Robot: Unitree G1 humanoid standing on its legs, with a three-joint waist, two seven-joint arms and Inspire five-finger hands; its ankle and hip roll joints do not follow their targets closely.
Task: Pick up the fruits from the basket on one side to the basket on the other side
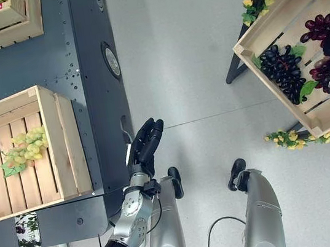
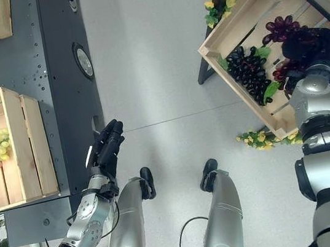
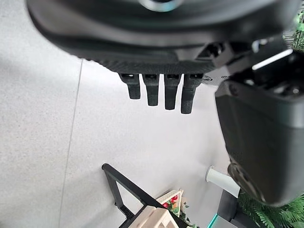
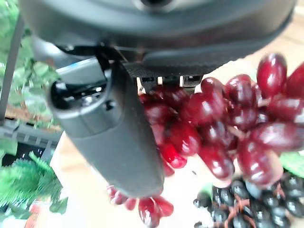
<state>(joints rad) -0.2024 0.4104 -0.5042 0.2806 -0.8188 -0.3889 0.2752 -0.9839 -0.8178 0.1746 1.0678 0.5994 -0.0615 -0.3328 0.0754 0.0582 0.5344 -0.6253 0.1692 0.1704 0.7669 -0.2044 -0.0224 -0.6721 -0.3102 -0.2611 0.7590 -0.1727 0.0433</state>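
Grey speckled floor (image 1: 191,51) runs between two work stations. On the left, a dark metal table (image 1: 92,72) carries a slatted wooden crate (image 1: 56,146) holding one bunch of green grapes (image 1: 27,147) with a leaf. A second wooden crate (image 1: 7,23) sits farther back on the same table, with red fruit and greenery inside. The left hand (image 1: 146,143) hangs just beside the table's right edge, above the floor, fingers straight and holding nothing.

On the right, a tilted wooden crate (image 1: 262,28) on a black stand contains a bunch of black grapes (image 1: 283,71) and, beside it to the right, bunches of dark red grapes (image 2: 280,27). The right hand (image 2: 309,46) is down inside this crate, thumb (image 4: 111,137) and fingers open over a red grape bunch (image 4: 209,128). Yellow artificial flowers (image 1: 294,138) trim the crate's near edge.
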